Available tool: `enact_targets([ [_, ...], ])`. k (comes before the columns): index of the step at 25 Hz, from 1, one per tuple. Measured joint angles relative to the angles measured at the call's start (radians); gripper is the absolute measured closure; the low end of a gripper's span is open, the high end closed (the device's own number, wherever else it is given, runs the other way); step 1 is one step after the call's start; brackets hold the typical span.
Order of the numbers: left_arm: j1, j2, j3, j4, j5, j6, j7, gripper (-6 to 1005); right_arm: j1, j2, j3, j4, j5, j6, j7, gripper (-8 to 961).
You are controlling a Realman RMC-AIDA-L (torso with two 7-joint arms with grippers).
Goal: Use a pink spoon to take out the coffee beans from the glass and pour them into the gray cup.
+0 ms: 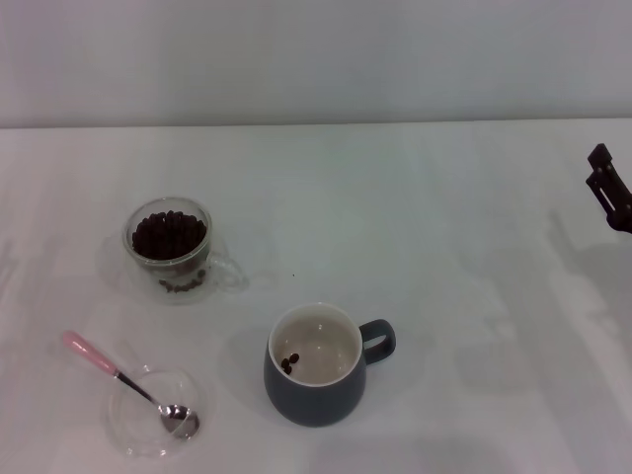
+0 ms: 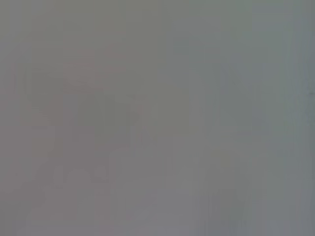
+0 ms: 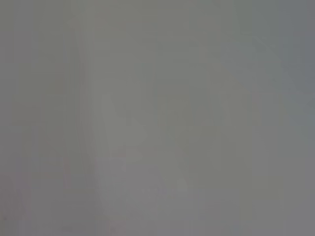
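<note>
In the head view the glass (image 1: 170, 249) stands at the left of the table, filled with coffee beans (image 1: 169, 235). The gray cup (image 1: 316, 363) stands at front centre, handle to the right, with a few beans (image 1: 290, 362) on its cream bottom. The pink spoon (image 1: 126, 381) lies at the front left, its metal bowl resting in a flat clear saucer (image 1: 153, 412), its pink handle pointing away to the left. My right gripper (image 1: 610, 188) shows only as a dark part at the far right edge, far from everything. My left gripper is out of view. Both wrist views show only plain grey.
The white table (image 1: 444, 247) runs back to a pale wall.
</note>
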Motion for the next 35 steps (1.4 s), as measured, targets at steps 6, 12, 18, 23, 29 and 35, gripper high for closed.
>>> enact_targets([
  [6,-0.018,0.001,0.0,-0.023,-0.064,-0.01,0.003,137,-0.002,0.0,0.005,0.005,0.002,0.002,0.001,160],
  [12,0.0,-0.001,0.0,-0.058,-0.141,-0.038,0.001,135,-0.003,0.0,0.005,-0.001,0.004,0.006,-0.001,161],
  [18,0.013,-0.001,-0.001,-0.109,-0.173,-0.072,-0.001,132,-0.009,0.0,0.004,-0.001,0.004,-0.008,-0.003,160],
  [23,0.02,-0.003,-0.003,-0.116,-0.183,-0.069,0.001,135,-0.021,0.0,0.007,0.004,0.01,-0.012,-0.004,159],
  [29,0.017,-0.003,-0.003,-0.13,-0.211,-0.071,0.001,138,-0.027,-0.001,0.008,-0.005,0.067,-0.003,-0.005,159],
  [35,0.018,-0.001,-0.002,-0.13,-0.212,-0.076,-0.001,138,-0.033,-0.002,0.007,-0.007,0.095,-0.011,-0.004,159],
])
